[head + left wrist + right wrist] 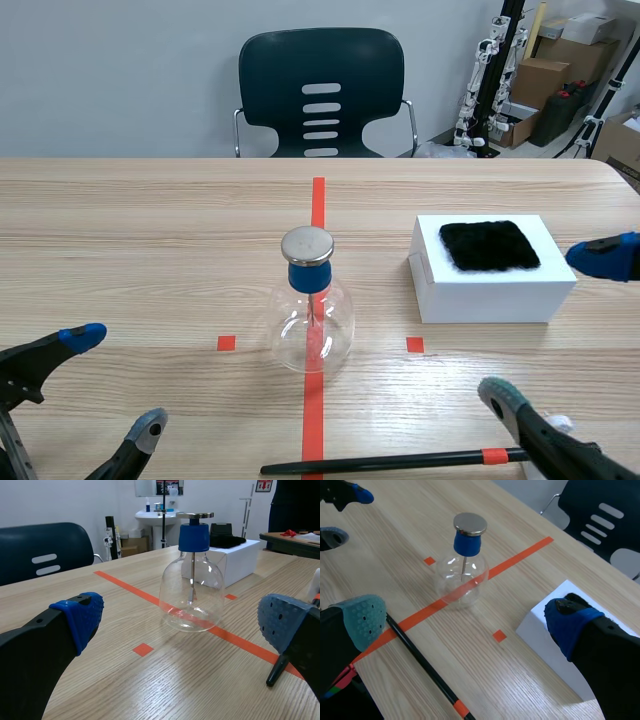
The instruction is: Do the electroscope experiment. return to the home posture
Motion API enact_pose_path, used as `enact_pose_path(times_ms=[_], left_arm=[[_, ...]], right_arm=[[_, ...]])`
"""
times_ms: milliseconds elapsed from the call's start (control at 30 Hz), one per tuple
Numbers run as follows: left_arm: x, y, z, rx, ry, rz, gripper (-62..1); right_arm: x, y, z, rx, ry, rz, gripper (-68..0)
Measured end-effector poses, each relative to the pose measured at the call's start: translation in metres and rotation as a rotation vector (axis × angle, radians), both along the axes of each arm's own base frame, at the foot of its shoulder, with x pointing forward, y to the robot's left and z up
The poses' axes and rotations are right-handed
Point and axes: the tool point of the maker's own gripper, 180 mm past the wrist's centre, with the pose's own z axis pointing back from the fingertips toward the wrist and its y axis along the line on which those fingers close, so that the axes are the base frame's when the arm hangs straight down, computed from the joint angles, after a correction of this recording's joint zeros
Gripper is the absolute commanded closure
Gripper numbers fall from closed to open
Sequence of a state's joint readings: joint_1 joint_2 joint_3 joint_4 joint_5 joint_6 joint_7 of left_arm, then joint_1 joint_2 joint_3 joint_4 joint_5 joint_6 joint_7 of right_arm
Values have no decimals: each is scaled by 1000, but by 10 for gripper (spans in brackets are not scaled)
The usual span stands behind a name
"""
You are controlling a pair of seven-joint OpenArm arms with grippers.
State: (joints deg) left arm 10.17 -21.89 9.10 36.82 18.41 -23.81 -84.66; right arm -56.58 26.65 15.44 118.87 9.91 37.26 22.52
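Note:
The electroscope is a clear glass flask with a blue stopper and a round metal cap; it stands upright on the orange tape line at the table's middle, also seen ahead of each gripper. A thin black rod with an orange band lies flat near the table's front edge, under my right gripper. A black fur pad rests on a white box at the right. My left gripper is open low at the left, holding nothing. My right gripper is open at the right, holding nothing.
A dark chair stands behind the table's far edge. Cardboard boxes and equipment fill the back right corner of the room. The white box's corner lies close beside my right gripper's far finger.

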Motion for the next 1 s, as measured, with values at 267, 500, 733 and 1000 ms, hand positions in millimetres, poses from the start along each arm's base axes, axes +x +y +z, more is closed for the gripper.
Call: enact_pose_path(times_ms=[267,500,733,1000], left_arm=[[0,0,0,0,0,0,-623],[0,0,0,0,0,0,-623],[0,0,0,0,0,0,-623],[0,0,0,0,0,-1,-623]], right_arm=[[-5,6,-6,-28,20,61,-679],[13,-7,7,-24,-79,-51,-679],[13,-7,7,-22,-74,-51,-679],[13,-7,6,-25,-71,-52,-679]])
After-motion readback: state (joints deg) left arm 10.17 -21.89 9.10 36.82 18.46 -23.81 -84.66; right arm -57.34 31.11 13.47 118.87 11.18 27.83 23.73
